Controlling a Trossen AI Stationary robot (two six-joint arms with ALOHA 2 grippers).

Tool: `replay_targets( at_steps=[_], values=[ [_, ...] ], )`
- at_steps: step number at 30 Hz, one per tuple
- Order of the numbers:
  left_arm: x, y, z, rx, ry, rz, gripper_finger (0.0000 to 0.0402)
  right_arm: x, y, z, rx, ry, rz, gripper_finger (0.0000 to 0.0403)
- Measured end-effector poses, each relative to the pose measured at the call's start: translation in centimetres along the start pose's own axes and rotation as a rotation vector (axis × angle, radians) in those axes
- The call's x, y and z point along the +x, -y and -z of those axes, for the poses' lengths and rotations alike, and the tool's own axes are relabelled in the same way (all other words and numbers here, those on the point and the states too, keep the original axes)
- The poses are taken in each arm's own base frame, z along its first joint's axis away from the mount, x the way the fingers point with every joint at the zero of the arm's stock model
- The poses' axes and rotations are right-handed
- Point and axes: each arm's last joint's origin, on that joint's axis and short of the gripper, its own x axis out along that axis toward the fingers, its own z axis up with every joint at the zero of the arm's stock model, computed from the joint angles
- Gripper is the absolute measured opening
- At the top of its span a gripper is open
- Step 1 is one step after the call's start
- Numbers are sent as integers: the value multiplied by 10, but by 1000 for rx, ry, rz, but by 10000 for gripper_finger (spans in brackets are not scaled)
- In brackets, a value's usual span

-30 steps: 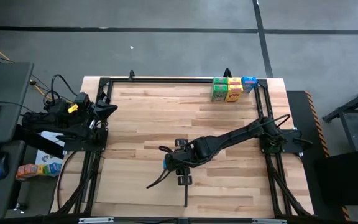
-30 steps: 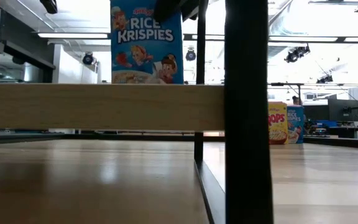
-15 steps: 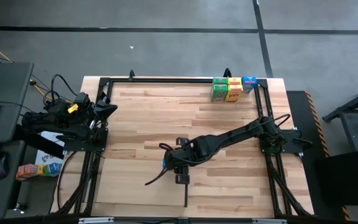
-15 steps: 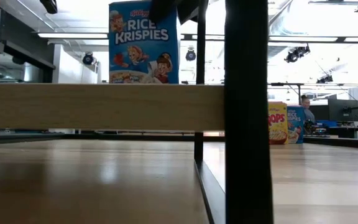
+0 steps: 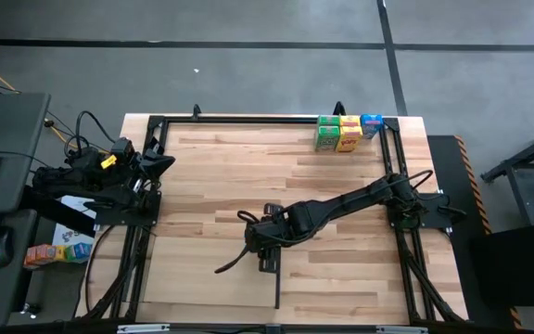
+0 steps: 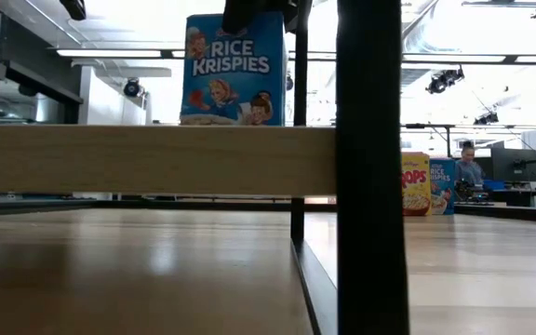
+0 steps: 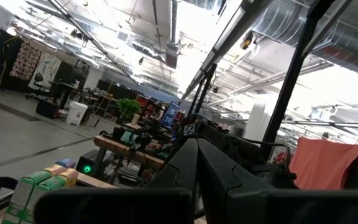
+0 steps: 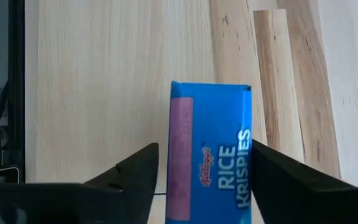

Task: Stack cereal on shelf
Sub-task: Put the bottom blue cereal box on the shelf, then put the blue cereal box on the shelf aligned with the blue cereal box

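Observation:
My right gripper point(image 5: 265, 237) reaches from the right to the table's middle and is opening around a blue Rice Krispies box point(image 6: 233, 70), which is upright under it point(image 8: 210, 155). Five more cereal boxes, two green point(image 5: 327, 134), two yellow point(image 5: 349, 133) and one blue point(image 5: 371, 123), stand together at the far right corner; a yellow point(image 6: 415, 184) one and the blue point(image 6: 442, 184) one show in the low view. I cannot make out the pale shelf frame. My left gripper point(image 5: 162, 162) waits shut at the table's left edge point(image 7: 197, 163). My right gripper is letting go of the blue box between its two fingers point(image 8: 135, 177) at the upper end point(image 8: 209, 199), coming from above and pointing down. The box is upright between the fingers. A wooden bar in the low view hides its bottom, so whether it is lifted clear cannot be told.
A black metal frame point(image 5: 248, 119) runs around the table's edges. A wooden bar point(image 6: 147, 158) and a black post point(image 6: 370, 167) stand close before the low camera. Bare wood lies between the box at my right gripper and the far right boxes. A person shows far off point(image 6: 466, 166).
My right gripper has begun to let go of the blue box, and the box stays upright. In the high view the blue patch beside the gripper is now hidden beneath it.

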Motion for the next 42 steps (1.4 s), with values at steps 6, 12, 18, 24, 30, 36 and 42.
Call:
replay_targets(
  at_steps=[6, 12, 18, 24, 30, 36, 42],
  values=[
    [0, 0, 0, -1, 0, 0, 0, 0, 0, 0, 0, -1, -3, 247],
    [0, 0, 0, -2, 0, 0, 0, -8, -2, -6, 2, 25, -31, 248],
    [0, 0, 0, -11, 0, 1, 0, -28, -2, -14, 1, 55, -42, 248],
    [0, 0, 0, -10, 0, 1, 0, -51, -2, -26, -28, 141, -47, 248],
    [0, 0, 0, -9, 0, 1, 0, -80, 3, -38, -22, 272, 63, 248],
    [0, 1, -4, -14, 35, 12, 0, -87, 20, -36, 1, 270, 220, 248],
    [0, 1, -4, 1, 42, 14, 0, -85, 46, -29, 50, 155, 324, 248]
  ],
)
